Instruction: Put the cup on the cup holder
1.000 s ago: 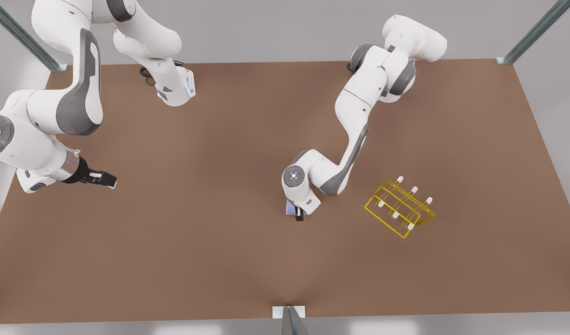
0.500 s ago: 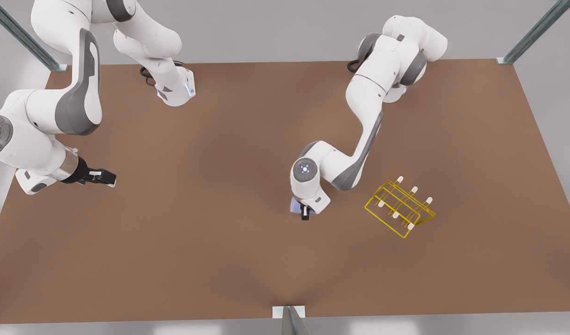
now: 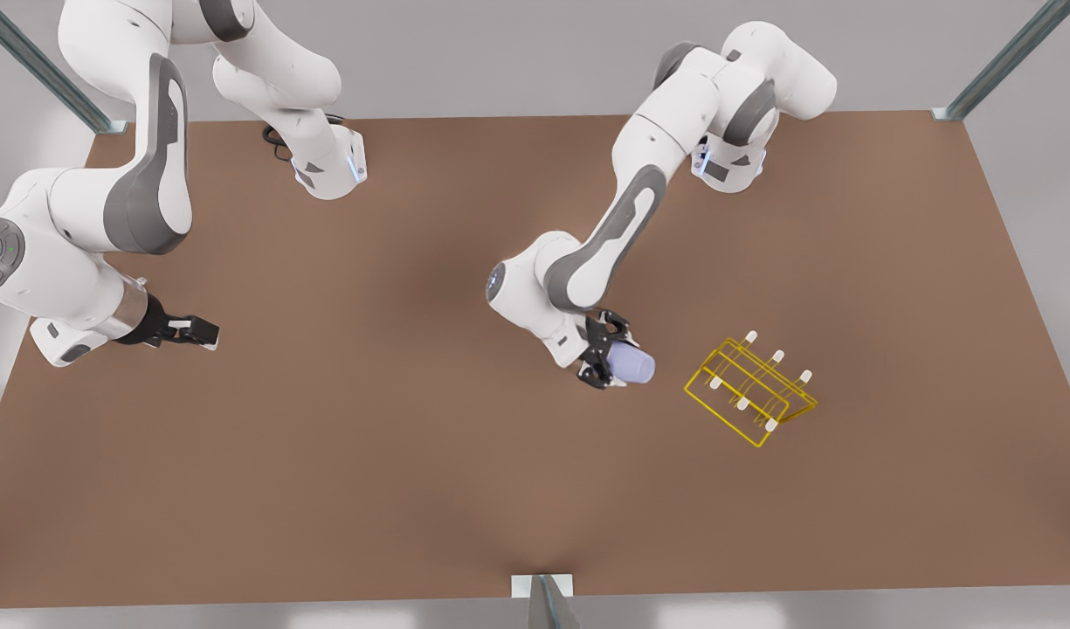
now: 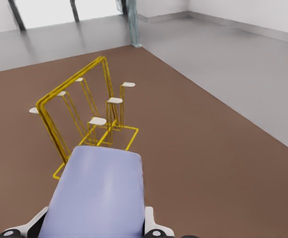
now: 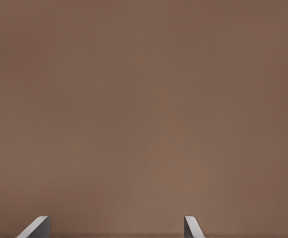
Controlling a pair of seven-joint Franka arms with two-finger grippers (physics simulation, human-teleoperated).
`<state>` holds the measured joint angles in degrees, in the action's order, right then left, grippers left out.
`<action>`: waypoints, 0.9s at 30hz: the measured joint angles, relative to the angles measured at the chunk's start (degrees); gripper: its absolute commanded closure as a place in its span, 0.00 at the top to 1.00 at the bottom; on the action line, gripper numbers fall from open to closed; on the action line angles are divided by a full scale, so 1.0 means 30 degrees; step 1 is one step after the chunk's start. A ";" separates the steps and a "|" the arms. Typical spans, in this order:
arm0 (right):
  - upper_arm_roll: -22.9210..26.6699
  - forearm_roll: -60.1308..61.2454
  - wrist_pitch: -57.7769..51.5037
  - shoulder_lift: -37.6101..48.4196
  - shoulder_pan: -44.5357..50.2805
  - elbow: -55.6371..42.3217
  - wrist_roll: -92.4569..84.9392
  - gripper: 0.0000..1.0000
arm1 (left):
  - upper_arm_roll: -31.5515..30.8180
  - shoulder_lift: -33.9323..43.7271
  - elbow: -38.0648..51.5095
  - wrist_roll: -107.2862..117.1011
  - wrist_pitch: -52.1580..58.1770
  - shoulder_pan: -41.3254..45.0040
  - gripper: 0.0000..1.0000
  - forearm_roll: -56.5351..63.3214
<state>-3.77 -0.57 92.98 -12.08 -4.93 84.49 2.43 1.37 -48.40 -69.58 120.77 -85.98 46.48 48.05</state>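
Near the cup holder, left end effector grips the cup; right end effector waits wide over bare table

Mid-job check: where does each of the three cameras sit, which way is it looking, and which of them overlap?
Front view: high above the brown table, looking down; both white arms, left gripper and right gripper show.
Left wrist view: on the cup-carrying arm, facing the yellow wire cup holder past the lavender-blue cup; its fingers show.
Right wrist view: on the waiting arm, facing bare table; two open fingertips.
Shared: front and left wrist views both show cup and holder.
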 measured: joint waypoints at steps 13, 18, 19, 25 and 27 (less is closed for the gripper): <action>0.0000 0.0000 -0.0065 -0.0001 -0.0028 0.0029 -0.0259 1.00 | 0.0353 -0.0631 -0.1613 -0.0454 0.4295 -0.0888 0.78 0.5181; 0.0002 0.0000 -0.0073 0.0004 0.0002 0.0012 -0.0309 1.00 | 0.0513 -0.0685 -0.1718 -0.0337 0.4225 -0.1096 0.78 0.5550; 0.0001 0.0000 -0.0074 0.0008 0.0018 0.0006 -0.0315 1.00 | 0.0666 -0.0694 -0.1716 -0.0313 0.4133 -0.1113 0.78 0.5608; 0.0000 0.0000 -0.0077 0.0009 -0.0001 0.0028 -0.0359 1.00 | 0.0865 -0.0718 -0.1704 -0.0118 0.3350 -0.1606 0.78 0.6084; 0.0000 0.0000 -0.0077 0.0011 0.0000 0.0029 -0.0372 1.00 | 0.0859 -0.0764 -0.1758 -0.0052 0.3160 -0.1749 0.78 0.6272</action>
<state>-3.77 -0.56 92.75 -12.04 -4.93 84.58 1.31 3.95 -50.69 -74.85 120.62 -76.50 41.24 66.86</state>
